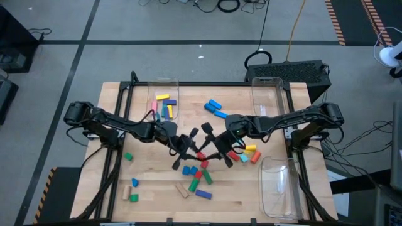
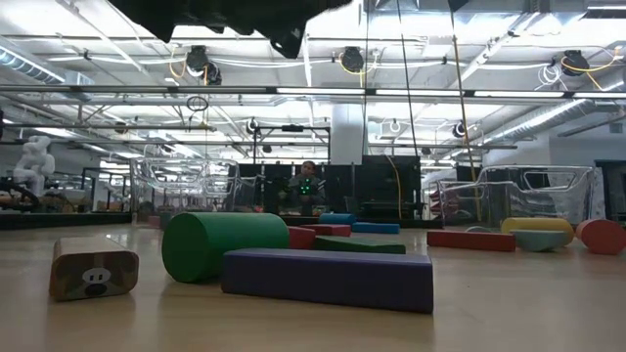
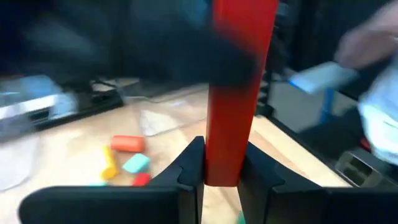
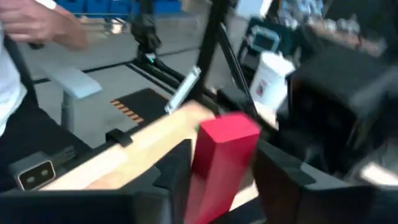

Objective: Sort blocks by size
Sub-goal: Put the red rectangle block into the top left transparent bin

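Red bar (image 3: 239, 93) right at centre frame in the high view, caught between both arms above the surface (image 1: 264, 194). The left tool (image 3: 221, 171) has its fingers pressed on the bar's lower end, a narrow grip. The right tool (image 4: 214, 180) straddles the same bar, or so it looks; its fingers stand a little off the sides, and the blur leaves me unable to say whether it grips. Below them in the high view lie loose blocks (image 1: 196, 182), blue, green and wood. More blocks sit in the clear bin (image 1: 164, 103) at upper left; three blue ones (image 1: 215, 108) lie well to the right of it.
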`<move>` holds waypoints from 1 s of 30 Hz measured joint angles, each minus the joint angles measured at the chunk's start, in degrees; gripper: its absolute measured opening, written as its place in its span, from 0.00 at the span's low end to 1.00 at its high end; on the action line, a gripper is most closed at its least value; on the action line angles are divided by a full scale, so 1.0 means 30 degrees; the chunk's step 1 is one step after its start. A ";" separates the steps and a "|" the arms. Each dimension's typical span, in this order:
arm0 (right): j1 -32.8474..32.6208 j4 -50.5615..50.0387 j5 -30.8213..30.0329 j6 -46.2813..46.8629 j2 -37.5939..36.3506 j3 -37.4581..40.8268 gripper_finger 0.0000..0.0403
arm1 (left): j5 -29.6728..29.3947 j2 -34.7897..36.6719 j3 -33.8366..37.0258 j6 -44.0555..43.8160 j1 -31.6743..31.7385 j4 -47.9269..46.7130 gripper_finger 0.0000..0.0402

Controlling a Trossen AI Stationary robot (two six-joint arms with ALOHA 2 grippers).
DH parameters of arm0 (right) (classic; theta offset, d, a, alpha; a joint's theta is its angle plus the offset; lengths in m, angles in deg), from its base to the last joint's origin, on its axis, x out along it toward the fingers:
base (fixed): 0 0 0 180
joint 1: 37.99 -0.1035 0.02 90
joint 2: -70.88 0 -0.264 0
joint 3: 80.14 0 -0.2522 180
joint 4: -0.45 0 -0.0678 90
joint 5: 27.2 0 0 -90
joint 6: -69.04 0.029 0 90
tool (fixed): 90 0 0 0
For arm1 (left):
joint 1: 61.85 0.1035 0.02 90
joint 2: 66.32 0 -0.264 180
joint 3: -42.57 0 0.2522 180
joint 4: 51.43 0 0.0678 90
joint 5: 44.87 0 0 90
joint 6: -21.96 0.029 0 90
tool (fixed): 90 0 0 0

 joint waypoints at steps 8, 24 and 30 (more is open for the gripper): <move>0.0591 -0.1230 -0.1009 0.1825 -0.0264 -0.0007 0.60 | -0.2005 0.0501 -0.0027 -0.1270 0.0037 -0.0053 0.16; 0.0589 -0.8484 -0.7764 0.5955 -0.4782 0.0007 0.68 | -1.2835 0.4757 -0.0049 -0.5018 0.1100 -0.8881 0.16; 0.0582 -1.0292 -1.0037 0.8209 -0.4669 0.0411 0.68 | -1.6016 0.6009 -0.0041 -0.8836 0.3070 -1.5480 0.16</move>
